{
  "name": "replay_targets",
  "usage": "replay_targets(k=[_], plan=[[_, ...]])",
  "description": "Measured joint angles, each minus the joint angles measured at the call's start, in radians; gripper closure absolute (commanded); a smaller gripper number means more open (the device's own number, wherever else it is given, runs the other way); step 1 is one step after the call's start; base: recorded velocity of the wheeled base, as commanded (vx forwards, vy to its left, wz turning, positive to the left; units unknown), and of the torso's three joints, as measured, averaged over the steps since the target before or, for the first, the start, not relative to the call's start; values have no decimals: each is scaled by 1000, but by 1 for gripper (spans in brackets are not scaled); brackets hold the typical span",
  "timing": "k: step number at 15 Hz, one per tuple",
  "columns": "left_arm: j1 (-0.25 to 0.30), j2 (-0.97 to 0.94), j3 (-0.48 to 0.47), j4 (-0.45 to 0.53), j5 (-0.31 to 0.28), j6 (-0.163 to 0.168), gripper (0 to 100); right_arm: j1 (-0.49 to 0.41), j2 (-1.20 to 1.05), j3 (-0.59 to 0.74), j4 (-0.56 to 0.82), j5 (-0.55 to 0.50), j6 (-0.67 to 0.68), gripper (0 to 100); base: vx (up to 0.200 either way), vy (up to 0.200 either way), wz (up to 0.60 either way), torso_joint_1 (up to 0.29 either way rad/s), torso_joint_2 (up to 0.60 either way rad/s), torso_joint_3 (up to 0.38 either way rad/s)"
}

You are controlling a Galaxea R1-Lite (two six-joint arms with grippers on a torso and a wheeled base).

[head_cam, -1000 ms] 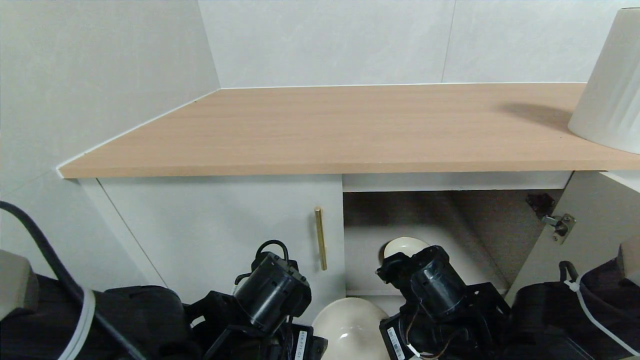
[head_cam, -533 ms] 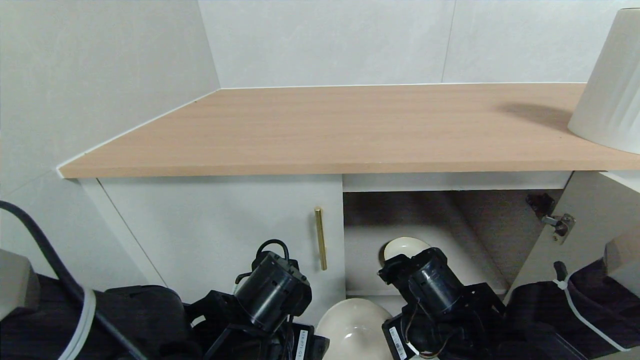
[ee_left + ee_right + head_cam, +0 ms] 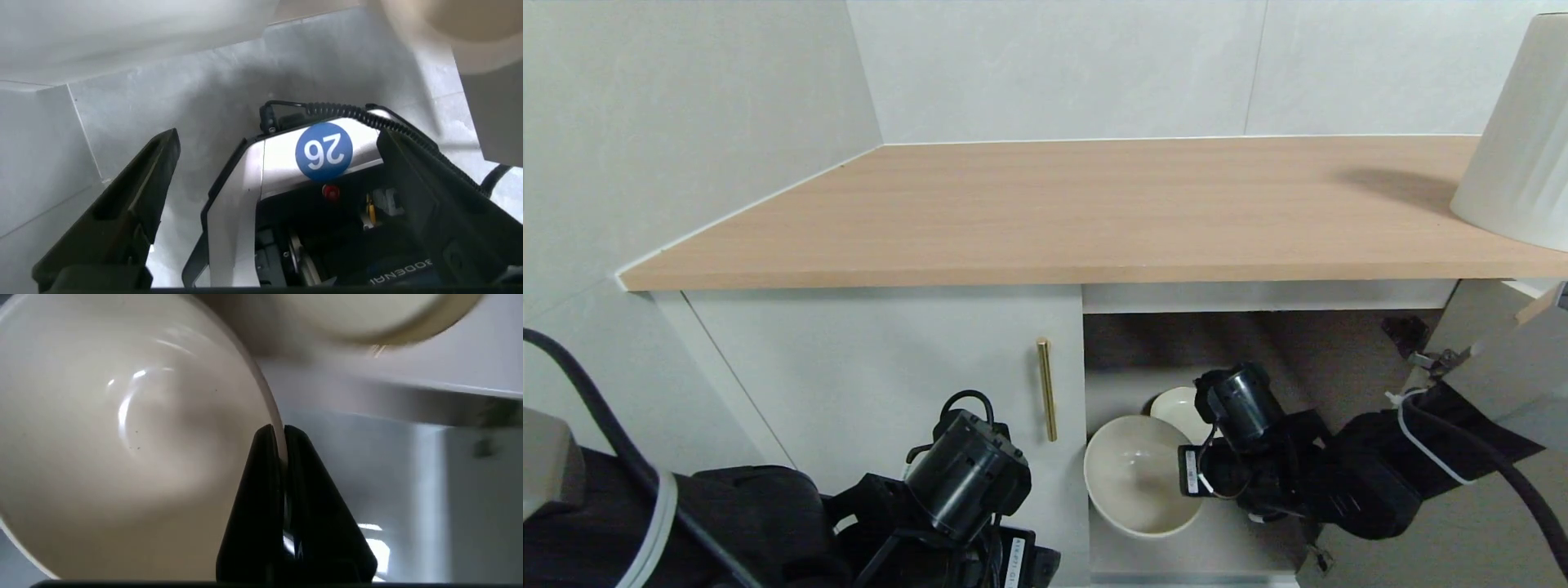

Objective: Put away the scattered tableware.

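My right end effector (image 3: 283,437) is clenched on the rim of a cream bowl (image 3: 1135,474), one finger inside the rim and one outside, grasping it at the side nearer my right arm. The bowl sits tilted, its hollow facing up and forward, in front of the open right half of the cupboard (image 3: 1307,384) under the wooden desk (image 3: 1094,212). Just behind it, in the cupboard, a second cream bowl (image 3: 1174,406) rests on the upper shelf, partly hidden by my wrist. The cupboard's right door (image 3: 1494,367) stands swung open. My left end effector (image 3: 278,147) is released, fingers (image 3: 135,204) spread wide with nothing between them, and that arm is low in front of the closed left door (image 3: 890,367), near its brass handle (image 3: 1046,400). A white ribbed object (image 3: 1515,139) stands at the desk's right end.
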Motion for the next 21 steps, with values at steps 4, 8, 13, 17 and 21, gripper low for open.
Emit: replay_targets(k=[4,8,13,17,21], plan=[[2,0,0,0,0,0,0,-49,37,-64,-7,-9,110,100,0,0,0,0,0,0],[3,0,0,0,0,0,0,-69,49,-79,-62,-58,131,100,0,0,0,0,0,0],[2,2,0,1,0,0,0,-103,84,-124,-56,-137,140,100,0,0,0,0,0,0],[3,2,0,1,0,0,0,-145,108,-153,-51,-160,141,100,0,0,0,0,0,0],[2,3,0,2,0,0,0,-179,139,-176,-51,-182,138,100,0,0,0,0,0,0]])
